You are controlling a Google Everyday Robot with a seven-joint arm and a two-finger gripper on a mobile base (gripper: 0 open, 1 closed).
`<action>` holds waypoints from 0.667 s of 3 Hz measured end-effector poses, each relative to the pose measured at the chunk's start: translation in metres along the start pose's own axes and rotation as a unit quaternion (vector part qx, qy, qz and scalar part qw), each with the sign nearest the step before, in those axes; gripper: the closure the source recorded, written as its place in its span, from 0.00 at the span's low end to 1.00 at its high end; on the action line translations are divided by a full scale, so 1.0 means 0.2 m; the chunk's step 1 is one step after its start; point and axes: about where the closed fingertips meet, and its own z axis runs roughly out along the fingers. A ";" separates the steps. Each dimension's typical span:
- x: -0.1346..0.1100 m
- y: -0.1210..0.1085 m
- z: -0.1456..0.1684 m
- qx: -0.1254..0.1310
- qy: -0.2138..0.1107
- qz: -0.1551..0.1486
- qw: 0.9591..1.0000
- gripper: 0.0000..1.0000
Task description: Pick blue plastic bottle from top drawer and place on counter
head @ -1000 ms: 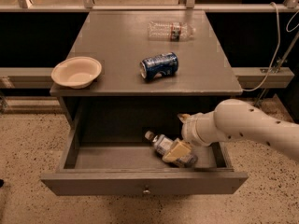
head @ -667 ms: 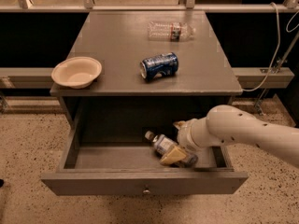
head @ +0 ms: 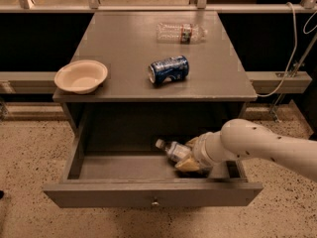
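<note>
Hand [head: 187, 160] in top drawer [head: 124, 191], nr front | blue plastic bottle [head: 173, 149] touching it

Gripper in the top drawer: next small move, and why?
Probably a short lift, angled toward the front of the top drawer. The gripper is at the blue plastic bottle, which lies low in that drawer, near its front, out from under the counter, but rising toward the back risks hitting the counter edge.

Flat grey wooden counter [head: 124, 38] is bearing a cream round bowl [head: 80, 76] and a blue-and-white metal can [head: 169, 69]. Tan gripper [head: 186, 159] is showing inside the grey wooden drawer [head: 99, 195].
</note>
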 end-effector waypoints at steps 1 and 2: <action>-0.12 -0.03 -0.26 0.020 -0.053 -0.012 0.998 0.86; -0.27 -0.04 -0.55 0.016 -0.105 -0.050 0.993 1.00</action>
